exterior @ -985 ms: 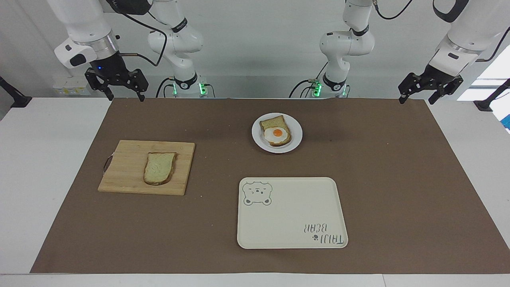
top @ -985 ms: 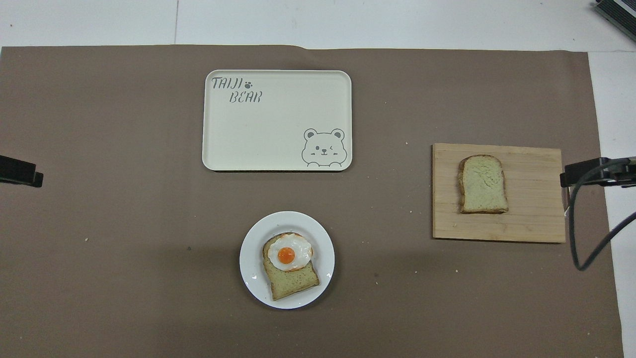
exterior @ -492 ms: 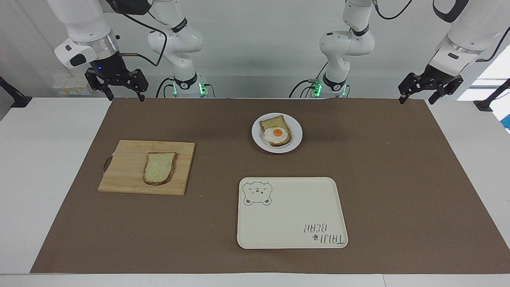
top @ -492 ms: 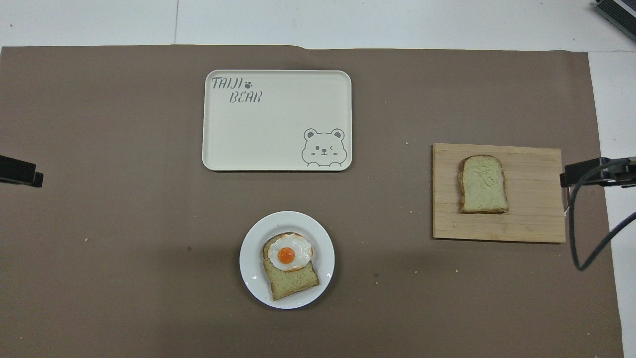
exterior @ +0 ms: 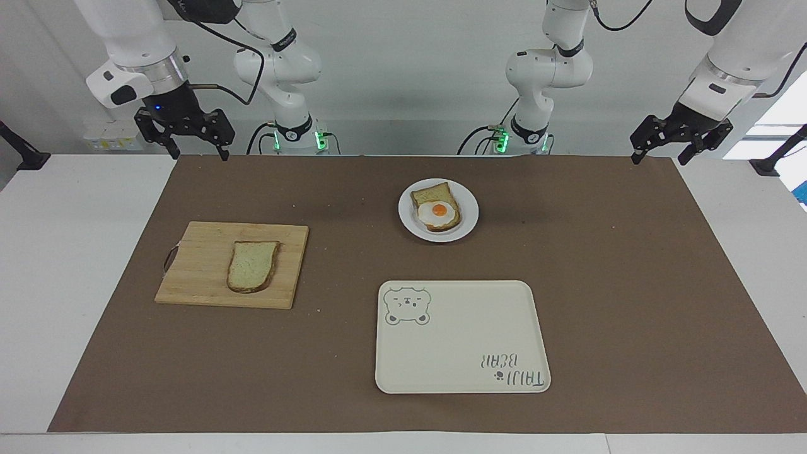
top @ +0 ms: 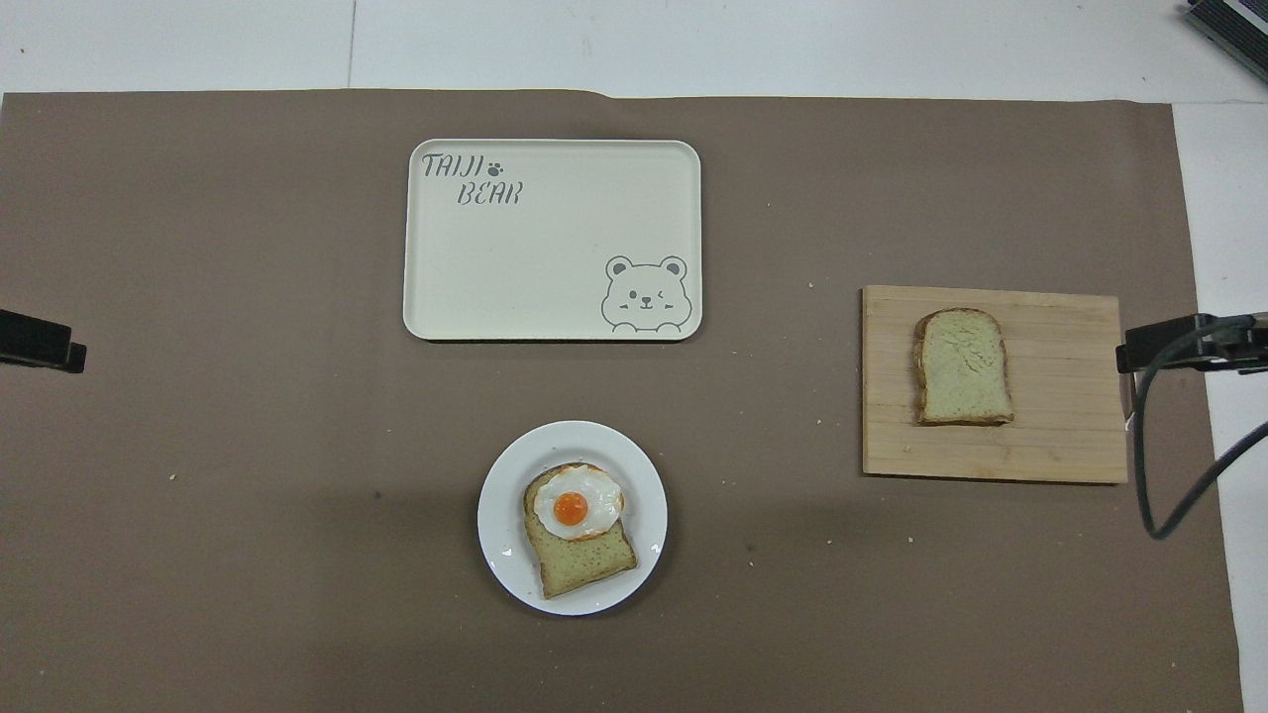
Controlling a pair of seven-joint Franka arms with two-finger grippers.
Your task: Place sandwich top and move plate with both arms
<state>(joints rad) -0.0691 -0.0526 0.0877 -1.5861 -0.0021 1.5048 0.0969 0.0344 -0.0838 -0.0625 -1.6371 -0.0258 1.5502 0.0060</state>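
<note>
Jaws: both pairs spread wide and holding nothing, fingers pointing down toward the table.
Right gripper [exterior: 195, 149]: raised over the brown mat, about midway between the robots' edge and the opposite one, at the right arm's end of the table; only a black tip [top: 1179, 345] with a trailing cable shows in the overhead view.
Left gripper [exterior: 659, 151]: raised over the mat at the left arm's end, also about midway between those edges; only its black tip [top: 40, 342] shows in the overhead view. Both arms wait.
Sandwich top [exterior: 252, 265]: a plain slice with a pale speckled face and brown crust, lying flat on the cutting board, rounded edge pointing away from the robots.
Cutting board [exterior: 202, 265]: pale wood, flat on the mat toward the right arm's end, a small loop at its outer short edge.
Plate [exterior: 466, 217]: small, round and white, near the middle of the table and well apart from the board, nearer to the robots than the tray.
Egg slice [exterior: 436, 206]: a second bread slice on the plate, a fried egg [exterior: 438, 214] with an orange yolk resting on it.
Tray [exterior: 466, 315]: cream, rectangular, bear drawing in one corner and "TAIJI BEAR" lettering in another, nothing on it; farther from the robots than the plate.
Mat [exterior: 630, 284]: brown, covering most of the white table [exterior: 57, 252], a few crumbs scattered on it.
</note>
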